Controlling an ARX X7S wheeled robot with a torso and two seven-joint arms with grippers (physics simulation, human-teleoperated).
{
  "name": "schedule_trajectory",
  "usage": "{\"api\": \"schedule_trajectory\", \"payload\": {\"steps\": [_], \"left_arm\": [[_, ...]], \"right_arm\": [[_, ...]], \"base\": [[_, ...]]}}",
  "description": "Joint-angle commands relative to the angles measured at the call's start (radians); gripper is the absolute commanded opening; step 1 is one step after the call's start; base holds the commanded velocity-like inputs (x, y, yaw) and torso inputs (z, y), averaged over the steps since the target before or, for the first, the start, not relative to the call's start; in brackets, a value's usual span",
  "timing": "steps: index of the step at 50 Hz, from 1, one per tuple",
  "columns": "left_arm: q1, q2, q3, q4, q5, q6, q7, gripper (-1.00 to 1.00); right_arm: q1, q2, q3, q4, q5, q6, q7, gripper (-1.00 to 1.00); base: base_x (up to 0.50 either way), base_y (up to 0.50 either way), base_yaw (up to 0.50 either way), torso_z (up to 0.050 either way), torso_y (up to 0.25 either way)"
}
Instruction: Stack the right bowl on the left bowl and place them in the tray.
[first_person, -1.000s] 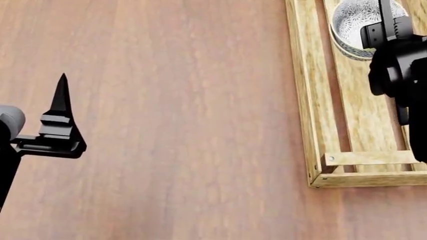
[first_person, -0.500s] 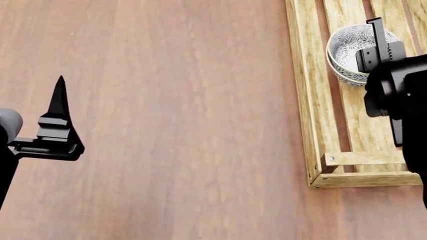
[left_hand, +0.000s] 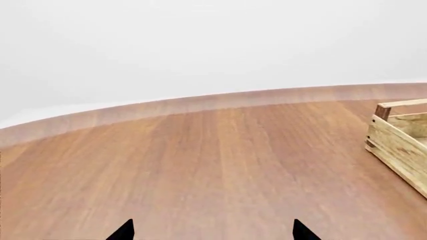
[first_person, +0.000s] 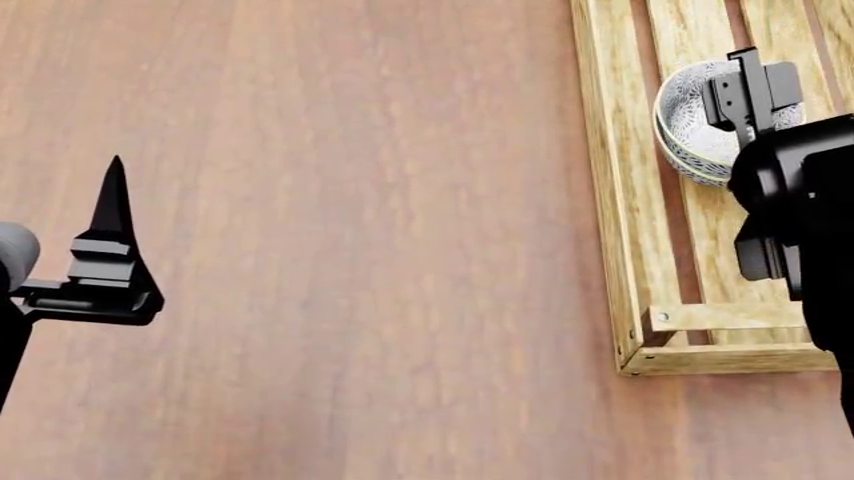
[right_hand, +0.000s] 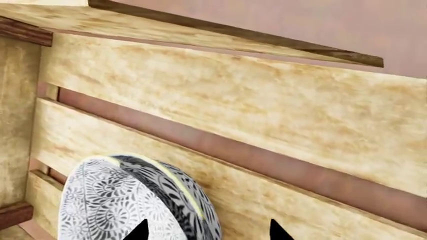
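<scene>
The patterned bowl (first_person: 694, 135) sits tilted inside the tray (first_person: 617, 200), over its slatted bottom, partly hidden in the head view by the right gripper (first_person: 750, 95) just above it. In the right wrist view the bowl's rim lies between the 2 tips, which stand apart holding nothing. The left gripper (left_hand: 212, 231) hangs over the bare table (first_person: 334, 250), well apart from the tray, its 2 tips spread wide and empty.

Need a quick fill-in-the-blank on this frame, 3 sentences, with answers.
1. The patterned bowls sit inside the ____.
2. The right claw hangs over the tray, while the left claw hangs over the bare ____.
3. The tray's bottom is made of wooden ____ with gaps between them.

Missing words: tray; table; slats
</scene>
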Motion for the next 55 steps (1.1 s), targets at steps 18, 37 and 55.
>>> {"api": "schedule_trajectory", "payload": {"steps": [18,37,55], "left_arm": [[0.001,-0.004,-0.016,0.003,-0.021,0.001,-0.008,1.00],[-0.011,0.010,-0.009,-0.019,-0.022,0.012,-0.012,1.00],[0.000,0.008,0.004,-0.014,-0.010,0.033,-0.015,1.00]], "right_arm": [[0.169,-0.074,-0.352,0.001,-0.050,-0.172,-0.008,1.00],[0.227,-0.203,-0.753,0.001,-0.114,-0.373,-0.225,1.00],[0.364,0.051,-0.674,-1.143,-1.237,-1.120,0.329,1.00]], "base": [[0.00,0.00,0.00,0.000,0.000],[0.00,0.00,0.00,0.000,0.000],[0.00,0.00,0.00,0.000,0.000]]}}
